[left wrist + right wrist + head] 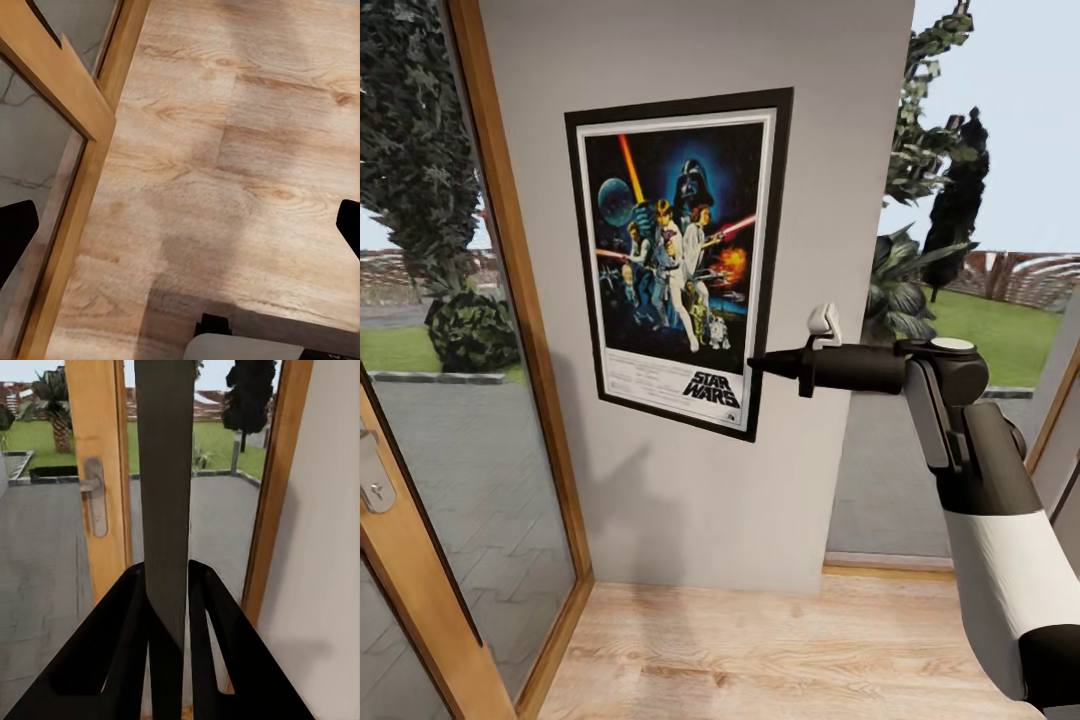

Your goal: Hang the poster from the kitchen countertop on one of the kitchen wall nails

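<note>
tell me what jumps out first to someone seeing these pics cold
The Star Wars poster stands out most: upright in front of the pale grey wall between two glazed wooden-framed doors, held slightly tilted. Next is the right gripper, reaching in from the right with its black fingers closed on the poster's lower right edge; the right wrist view shows that edge as a dark strip between the fingers. Below is a light wooden floor.

pale grey wall (690, 490) between glazed wooden doors, framed poster (678, 262) held in front of it — light wood-plank floor (760, 650) beneath
</note>
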You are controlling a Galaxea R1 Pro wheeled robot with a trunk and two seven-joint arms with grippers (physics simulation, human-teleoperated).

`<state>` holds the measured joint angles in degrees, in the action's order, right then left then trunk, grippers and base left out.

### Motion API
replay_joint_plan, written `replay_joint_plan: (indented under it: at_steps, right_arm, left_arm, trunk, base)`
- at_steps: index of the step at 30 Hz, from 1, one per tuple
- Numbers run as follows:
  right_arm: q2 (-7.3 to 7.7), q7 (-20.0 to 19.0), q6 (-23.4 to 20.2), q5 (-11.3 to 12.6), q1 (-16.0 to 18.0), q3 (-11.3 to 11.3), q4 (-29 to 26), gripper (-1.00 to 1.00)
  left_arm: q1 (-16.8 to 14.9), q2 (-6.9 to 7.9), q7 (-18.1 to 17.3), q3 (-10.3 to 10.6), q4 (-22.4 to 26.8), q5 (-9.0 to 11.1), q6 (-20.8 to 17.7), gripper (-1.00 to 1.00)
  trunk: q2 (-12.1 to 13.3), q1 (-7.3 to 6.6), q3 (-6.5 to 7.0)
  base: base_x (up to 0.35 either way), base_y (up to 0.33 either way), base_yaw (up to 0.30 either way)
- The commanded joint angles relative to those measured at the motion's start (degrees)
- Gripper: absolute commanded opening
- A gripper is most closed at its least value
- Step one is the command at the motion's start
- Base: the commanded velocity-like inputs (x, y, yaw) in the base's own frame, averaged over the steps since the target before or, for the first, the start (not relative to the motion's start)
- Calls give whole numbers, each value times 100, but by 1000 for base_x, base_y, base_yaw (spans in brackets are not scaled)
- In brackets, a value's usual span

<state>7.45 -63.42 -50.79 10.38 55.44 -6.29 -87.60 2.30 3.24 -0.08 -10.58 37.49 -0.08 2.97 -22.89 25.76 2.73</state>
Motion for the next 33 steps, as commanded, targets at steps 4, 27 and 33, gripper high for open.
replay_joint_plan:
  at_steps: [4, 27, 33]
  right_arm:
    - [7, -189, -31, 30, 0, 7, 114, -100]
    - [27, -629, -36, 29, 28, 22, 203, -100]
    - [28, -629, -36, 28, 28, 22, 197, -100]
  left_arm:
    - [0, 1, -1, -3, 4, -1, 11, 100]
    - [-1, -1, -1, -5, 4, -1, 11, 100]
    - [4, 1, -1, -10, 4, -1, 11, 100]
  trunk:
    - [-3, 2, -1]
    - [-3, 2, -1]
    - [-3, 2, -1]
  base:
    - [0, 0, 0]
    - [0, 0, 0]
    - [86, 0, 0]
